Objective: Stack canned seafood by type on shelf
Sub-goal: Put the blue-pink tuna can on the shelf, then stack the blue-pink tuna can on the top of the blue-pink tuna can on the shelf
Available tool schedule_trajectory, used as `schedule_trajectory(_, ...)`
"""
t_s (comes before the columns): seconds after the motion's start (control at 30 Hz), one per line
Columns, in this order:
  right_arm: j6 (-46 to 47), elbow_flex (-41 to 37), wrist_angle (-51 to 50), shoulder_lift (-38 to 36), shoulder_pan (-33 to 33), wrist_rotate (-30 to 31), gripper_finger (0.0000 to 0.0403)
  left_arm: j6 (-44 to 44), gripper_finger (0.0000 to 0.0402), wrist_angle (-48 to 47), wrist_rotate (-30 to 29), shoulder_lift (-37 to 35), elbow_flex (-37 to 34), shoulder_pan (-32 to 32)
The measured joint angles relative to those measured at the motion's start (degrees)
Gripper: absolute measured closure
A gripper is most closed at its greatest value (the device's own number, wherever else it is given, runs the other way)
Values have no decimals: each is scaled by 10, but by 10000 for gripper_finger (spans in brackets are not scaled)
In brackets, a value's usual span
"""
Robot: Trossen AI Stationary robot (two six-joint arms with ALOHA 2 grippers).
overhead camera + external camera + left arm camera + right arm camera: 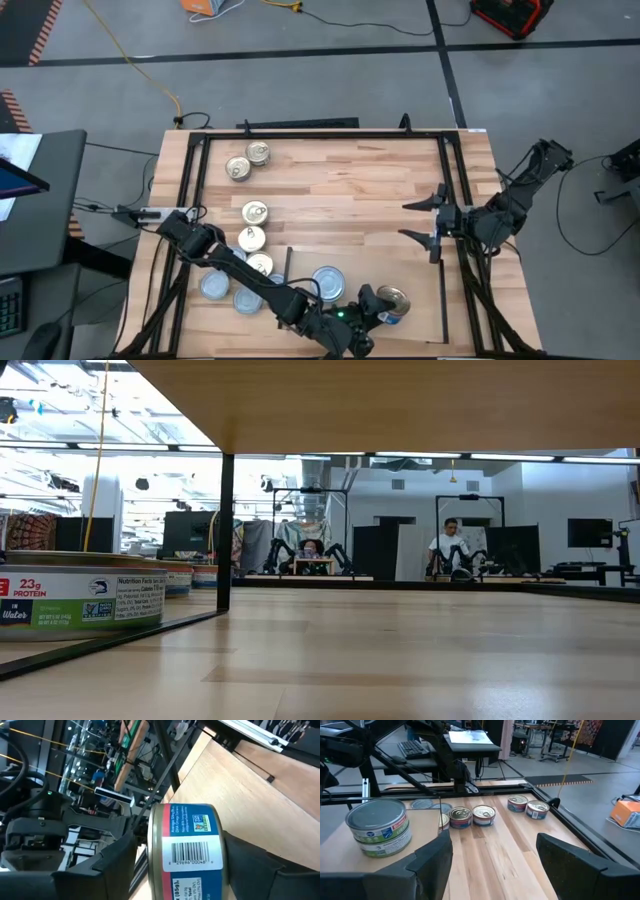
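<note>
High view, left gripper [385, 308] jaws clamping gold-lidded tin [393, 301]

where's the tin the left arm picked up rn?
In the high view, the gold-lid tin sits clamped in the left gripper at the table's near edge, right of the silvery-blue-lid stack.

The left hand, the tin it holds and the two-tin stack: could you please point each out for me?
left hand [175, 865]: left wrist view, midway between its fingertips.
held tin [187, 847]: left wrist view, on its barcode label.
two-tin stack [379, 826]: right wrist view, on the side labels.
</note>
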Motion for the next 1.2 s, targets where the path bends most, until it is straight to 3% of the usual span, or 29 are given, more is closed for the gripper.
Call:
schedule_trajectory(0.23, 0, 0, 0, 0, 0, 0, 85, -49, 127, -4, 52, -1, 0, -2)
schedule_trajectory(0.7, 0, 0, 0, 0, 0, 0, 85, -89, 127, 28, 59, -11, -1, -13)
schedule_trajectory(0.97, 0, 0, 0, 0, 0, 0, 85, -132, 127, 79, 100, -70, -1, -29)
schedule_trajectory(1.1, 0, 0, 0, 0, 0, 0, 85, -169, 127, 4, 62, -120, -1, -33)
schedule_trajectory(1.2, 0, 0, 0, 0, 0, 0, 85, -235, 127, -111, 43, -162, -1, -33)
